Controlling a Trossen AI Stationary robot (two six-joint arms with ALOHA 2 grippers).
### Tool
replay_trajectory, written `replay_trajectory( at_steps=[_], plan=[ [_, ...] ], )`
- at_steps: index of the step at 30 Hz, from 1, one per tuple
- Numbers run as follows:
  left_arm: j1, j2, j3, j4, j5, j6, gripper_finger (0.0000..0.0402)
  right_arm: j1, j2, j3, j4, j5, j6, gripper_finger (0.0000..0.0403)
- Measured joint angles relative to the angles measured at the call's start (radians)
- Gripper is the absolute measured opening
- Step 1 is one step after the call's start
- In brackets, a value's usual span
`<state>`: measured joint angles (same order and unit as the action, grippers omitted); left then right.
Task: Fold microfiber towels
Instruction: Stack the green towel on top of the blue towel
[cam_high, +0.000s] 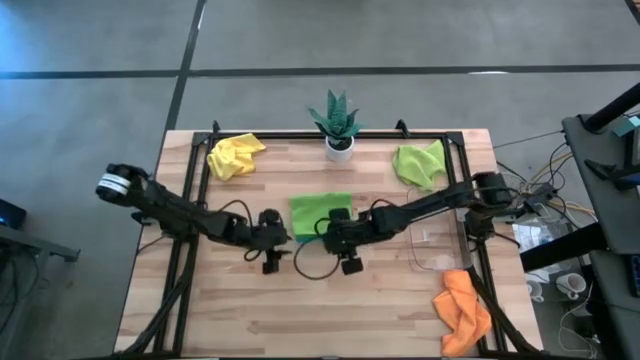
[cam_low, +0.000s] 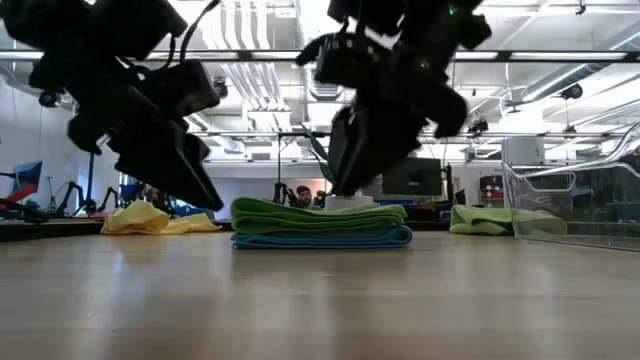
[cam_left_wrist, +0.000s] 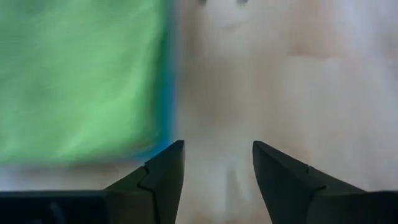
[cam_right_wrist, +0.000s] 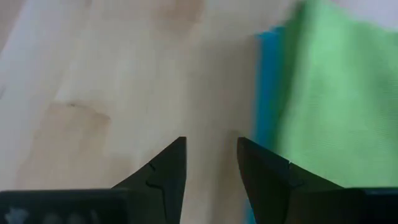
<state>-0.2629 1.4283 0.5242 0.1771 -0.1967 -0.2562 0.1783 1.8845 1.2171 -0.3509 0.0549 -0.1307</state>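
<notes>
A folded lime green towel (cam_high: 318, 210) lies on a folded light blue towel (cam_low: 322, 239) at the table's middle. My left gripper (cam_left_wrist: 217, 146) hangs open over bare wood just off the stack's near left corner (cam_high: 284, 240). My right gripper (cam_right_wrist: 211, 142) hangs open over bare wood beside the stack's near right part (cam_high: 326, 240). Neither has anything between its fingers. A crumpled yellow towel (cam_high: 235, 155) lies at the far left, a crumpled lime green towel (cam_high: 420, 163) at the far right, and an orange towel (cam_high: 462, 310) at the near right edge.
A small potted plant (cam_high: 336, 125) stands at the far edge behind the stack. A clear plastic tray (cam_high: 440, 248) sits right of the right gripper. Bare wood stretches along the near side of the table (cam_high: 300, 310).
</notes>
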Motion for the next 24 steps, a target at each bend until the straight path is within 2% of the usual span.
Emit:
replay_trajectory(
  at_steps=[4, 9, 15, 20, 24],
  plan=[
    [-0.016, 0.094, 0.001, 0.156, 0.016, 0.005, 0.0173, -0.008, 0.08, 0.0, 0.048, 0.003, -0.012, 0.0126],
    [-0.016, 0.166, 0.022, 0.17, 0.013, 0.001, 0.0173, -0.022, 0.099, 0.036, 0.008, 0.194, -0.004, 0.0121],
    [-0.018, 0.204, 0.062, 0.166, 0.029, 0.0, 0.0173, -0.044, 0.082, 0.075, -0.014, 0.248, -0.028, 0.0122],
    [-0.01, 0.23, 0.069, 0.248, -0.124, 0.0, 0.0173, -0.067, 0.08, 0.094, -0.021, 0.287, -0.051, 0.0119],
    [0.015, 0.232, 0.065, 0.232, -0.258, 0.001, 0.0173, -0.074, 0.076, 0.096, -0.028, 0.286, -0.053, 0.0119]
  ],
)
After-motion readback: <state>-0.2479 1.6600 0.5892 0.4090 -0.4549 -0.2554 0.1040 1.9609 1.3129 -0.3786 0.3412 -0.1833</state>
